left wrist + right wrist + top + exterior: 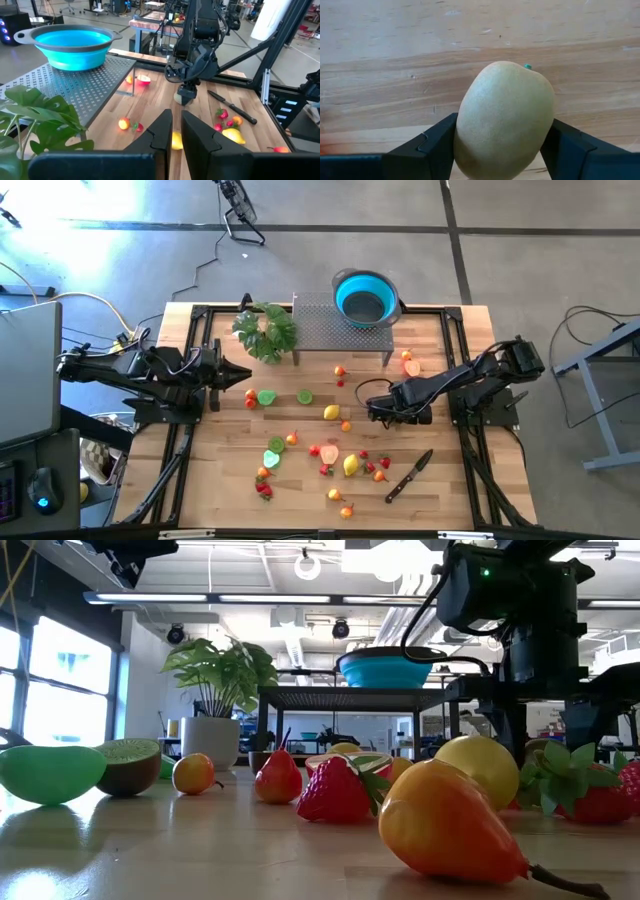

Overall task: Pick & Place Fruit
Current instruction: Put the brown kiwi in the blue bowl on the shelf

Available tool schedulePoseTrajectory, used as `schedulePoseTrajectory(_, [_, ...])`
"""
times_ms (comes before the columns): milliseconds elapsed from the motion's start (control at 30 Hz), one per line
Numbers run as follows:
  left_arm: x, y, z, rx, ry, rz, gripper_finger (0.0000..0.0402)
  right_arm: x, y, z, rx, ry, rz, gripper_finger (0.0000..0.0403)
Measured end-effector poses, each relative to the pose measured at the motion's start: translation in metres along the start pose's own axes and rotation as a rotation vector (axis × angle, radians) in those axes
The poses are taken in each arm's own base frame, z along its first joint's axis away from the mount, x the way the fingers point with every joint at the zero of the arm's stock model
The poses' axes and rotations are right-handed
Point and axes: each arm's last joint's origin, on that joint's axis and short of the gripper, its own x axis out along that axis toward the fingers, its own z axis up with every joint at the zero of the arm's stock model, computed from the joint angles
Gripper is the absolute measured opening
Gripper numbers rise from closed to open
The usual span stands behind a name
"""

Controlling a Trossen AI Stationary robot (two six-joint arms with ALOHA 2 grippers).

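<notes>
Small toy fruits lie scattered on the wooden table: a lemon [331, 412], a lime [304, 396], strawberries [326, 470] and orange pieces [346, 425]. My right gripper [383, 408] points down near the table's middle right, shut on a pale yellow-green, egg-shaped fruit [505, 120]. This fruit also shows under my right gripper in the left wrist view [182, 96]. My left gripper [172, 132] waits shut and level at the table's left edge, holding nothing. The blue bowl [364, 297] stands on a perforated metal stand [330, 332] at the far side. My right gripper pinches the pale fruit between its two fingers [427, 145], one on each flank of the fruit [465, 135]. The fingers come from above, pointing down. The fruit is right at the tabletop; whether it is lifted clear I cannot tell.
A leafy green plant [266, 330] stands at the far left beside the stand. A black-handled knife [410, 476] lies near the front right. Two fruits [410, 364] lie by the stand's right leg. Black frame rails [470, 450] run along both table sides.
</notes>
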Motion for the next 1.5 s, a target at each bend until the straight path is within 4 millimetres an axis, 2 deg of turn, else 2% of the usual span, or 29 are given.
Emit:
schedulePoseTrajectory(333, [0.0,0.0,0.0,0.0,0.0,0.0,0.0035,-0.001,0.002,-0.001,-0.05,0.007,0.01,0.0235])
schedulePoseTrajectory(667, [0.0,0.0,0.0,0.0,-0.001,0.0,0.0035,-0.021,0.013,-0.003,-0.117,-0.005,0.101,0.0235])
schedulePoseTrajectory(833, [0.0,0.0,0.0,0.0,-0.001,0.0,0.0035,-0.042,0.016,-0.002,-0.13,-0.009,0.211,0.0235])
schedulePoseTrajectory(1033, [0.0,0.0,0.001,-0.002,-0.006,-0.001,0.0035,-0.074,0.017,0.0,-0.159,-0.02,0.434,0.0235])
schedulePoseTrajectory(1500, [0.0,0.0,0.001,-0.002,-0.007,-0.001,0.0035,-0.148,0.018,0.008,-0.201,-0.242,1.006,0.0235])
